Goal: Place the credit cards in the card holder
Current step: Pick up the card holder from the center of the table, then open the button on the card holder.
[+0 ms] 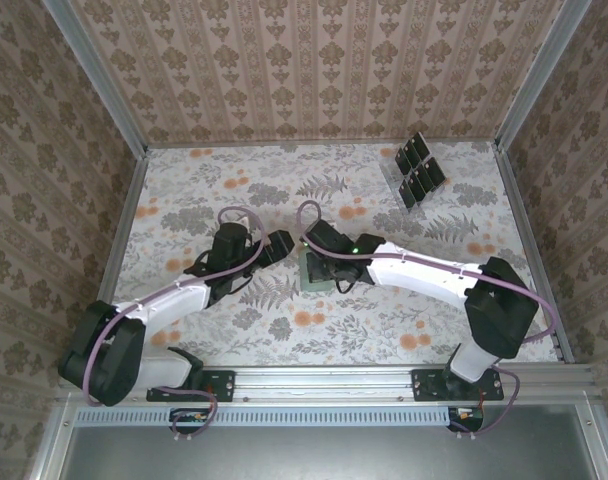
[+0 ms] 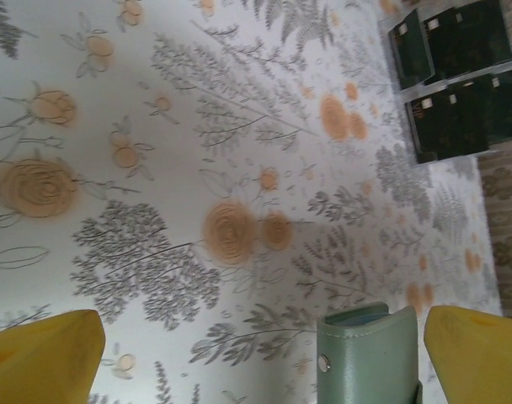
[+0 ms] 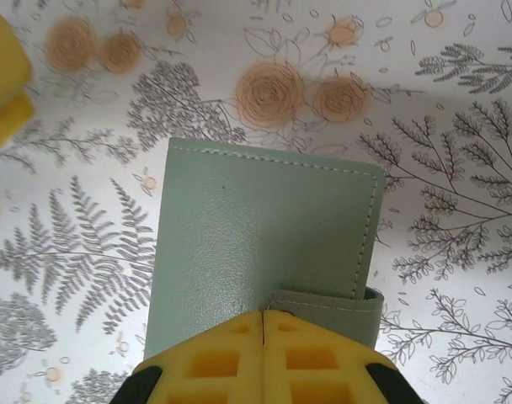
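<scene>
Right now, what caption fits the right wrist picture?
Shut right claw over the near edge of the green card holder, seen against a flowery table.

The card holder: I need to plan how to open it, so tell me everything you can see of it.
The card holder is a pale grey-green wallet, leather-like, with stitching along its edges. It looks closed: a strap folds round one edge, and the left wrist view shows a small snap stud. It is seen against the floral table cover, mid-table. The right gripper, shut, is at its strap edge; contact is unclear. The left gripper is open near one corner.
</scene>
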Robot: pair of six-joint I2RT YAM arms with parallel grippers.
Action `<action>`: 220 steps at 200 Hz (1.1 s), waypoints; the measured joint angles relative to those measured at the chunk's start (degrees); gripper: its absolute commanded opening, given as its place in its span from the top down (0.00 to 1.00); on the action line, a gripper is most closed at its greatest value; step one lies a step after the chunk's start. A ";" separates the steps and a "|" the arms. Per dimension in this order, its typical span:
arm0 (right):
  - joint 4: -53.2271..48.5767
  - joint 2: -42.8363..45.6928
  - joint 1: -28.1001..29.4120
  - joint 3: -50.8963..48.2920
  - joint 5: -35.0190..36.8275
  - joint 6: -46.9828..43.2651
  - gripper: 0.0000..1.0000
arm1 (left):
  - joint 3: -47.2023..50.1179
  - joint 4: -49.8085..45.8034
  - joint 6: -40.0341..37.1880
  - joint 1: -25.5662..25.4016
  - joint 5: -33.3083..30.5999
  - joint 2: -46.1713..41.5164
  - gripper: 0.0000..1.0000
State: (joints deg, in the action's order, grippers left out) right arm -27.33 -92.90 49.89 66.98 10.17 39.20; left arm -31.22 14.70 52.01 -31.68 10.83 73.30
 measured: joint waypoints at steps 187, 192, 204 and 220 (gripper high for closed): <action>6.19 2.58 -1.49 -1.97 -4.68 3.28 1.00 | 2.67 22.67 11.19 -5.95 0.46 7.98 1.00; 6.45 2.84 -1.73 -2.43 -4.68 3.30 1.00 | 2.69 22.95 11.23 -6.12 0.48 7.98 1.00; 7.41 3.72 -2.27 -3.72 -5.09 3.45 1.00 | 2.69 23.45 11.10 -6.21 0.50 7.98 1.00; 8.61 5.68 -3.48 -5.90 -5.73 3.87 1.00 | 2.69 23.54 10.73 -6.21 0.48 7.89 1.00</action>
State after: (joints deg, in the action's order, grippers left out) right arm -18.72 -87.22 46.41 61.08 4.45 43.07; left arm -28.53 38.24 62.74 -37.89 11.31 81.19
